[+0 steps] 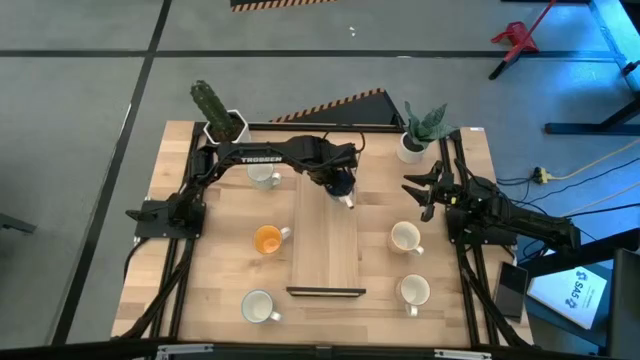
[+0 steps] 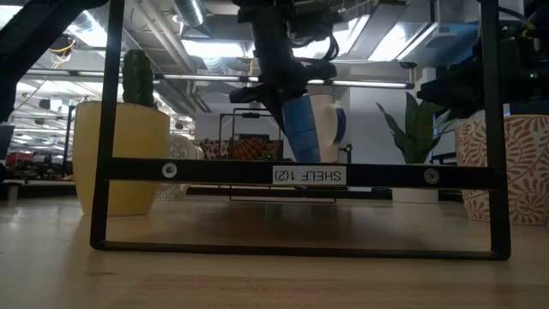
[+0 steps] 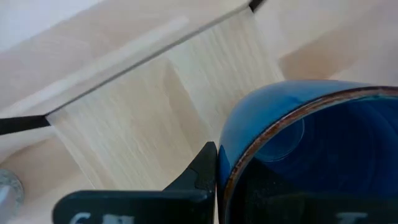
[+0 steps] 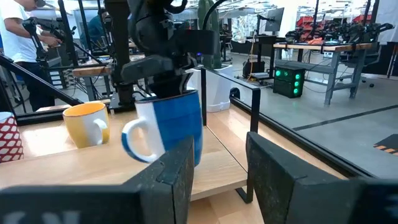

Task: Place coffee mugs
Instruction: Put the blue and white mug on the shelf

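Note:
My left gripper (image 1: 340, 182) is shut on the blue mug (image 1: 343, 190) over the far end of the wooden shelf (image 1: 328, 250). In the low view the blue mug (image 2: 300, 124) hangs tilted below the gripper. In the right wrist view the blue mug (image 4: 174, 127) has its handle (image 4: 135, 140) to one side. An orange mug (image 1: 268, 239) and two white mugs (image 1: 263, 177) (image 1: 258, 306) stand on the table left of the shelf. Two white mugs (image 1: 405, 237) (image 1: 414, 290) stand right of it. My right gripper (image 4: 221, 180) is open and empty at the table's right (image 1: 425, 195). My left gripper holds the blue mug by its rim (image 3: 227, 162) from above, fingers pointing down. One finger (image 3: 199, 177) lies against the outside of the wall; the other is hidden. The mug hangs tilted, its base just above the shelf top or on it; I cannot tell which.
A cactus in a white pot (image 1: 220, 122) stands at the table's far left and a leafy plant in a white pot (image 1: 415, 140) at the far right. The shelf's black frame (image 2: 300, 174) crosses the low view. A person (image 4: 18, 43) stands beyond the table.

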